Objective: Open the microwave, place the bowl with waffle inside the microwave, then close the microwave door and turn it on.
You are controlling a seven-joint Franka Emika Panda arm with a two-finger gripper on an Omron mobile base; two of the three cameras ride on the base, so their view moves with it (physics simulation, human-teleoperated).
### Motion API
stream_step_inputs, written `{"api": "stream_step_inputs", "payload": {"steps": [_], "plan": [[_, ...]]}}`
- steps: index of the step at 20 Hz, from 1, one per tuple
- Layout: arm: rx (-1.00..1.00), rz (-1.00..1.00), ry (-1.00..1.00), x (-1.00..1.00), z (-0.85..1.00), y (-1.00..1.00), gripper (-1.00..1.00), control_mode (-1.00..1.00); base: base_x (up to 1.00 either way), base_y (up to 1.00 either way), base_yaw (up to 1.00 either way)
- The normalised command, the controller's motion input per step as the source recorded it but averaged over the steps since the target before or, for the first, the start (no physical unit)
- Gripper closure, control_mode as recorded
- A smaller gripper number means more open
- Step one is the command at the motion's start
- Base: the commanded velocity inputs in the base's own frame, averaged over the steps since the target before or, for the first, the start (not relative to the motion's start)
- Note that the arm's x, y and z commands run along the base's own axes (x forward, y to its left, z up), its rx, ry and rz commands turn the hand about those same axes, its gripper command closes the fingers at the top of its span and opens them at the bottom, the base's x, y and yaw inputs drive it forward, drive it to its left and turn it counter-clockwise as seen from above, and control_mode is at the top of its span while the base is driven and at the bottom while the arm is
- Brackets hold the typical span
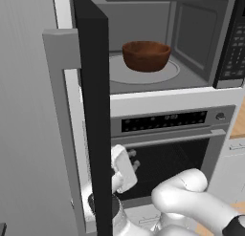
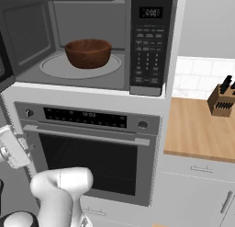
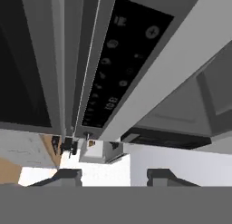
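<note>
Bowl [image 1: 146,56] resting on the round turntable [image 2: 50,67] inside the open microwave [image 2: 92,42]; waffle not discernible inside. Microwave door [image 1: 92,111] swung wide, edge-on in the left base view. Fingers [image 3: 68,177] empty, parted with a clear gap, low before the oven [image 2: 92,152]. Knife block [image 2: 221,101] on the worktop [image 2: 197,129].
</note>
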Motion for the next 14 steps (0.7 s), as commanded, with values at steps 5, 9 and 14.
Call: {"api": "stream_step_inputs", "payload": {"steps": [5,9,14], "plan": [[-0.42,-0.04,0.07,-0.38,0.03,0.43,1.00,-1.00,0.00,0.00,0.00],[-0.42,-0.05,0.09,-0.30,0.09,0.55,1.00,-1.00,0.00,0.00,0.00],[-0.39,-0.07,0.12,-0.21,0.12,0.60,1.00,-1.00,0.00,0.00,0.00]]}}
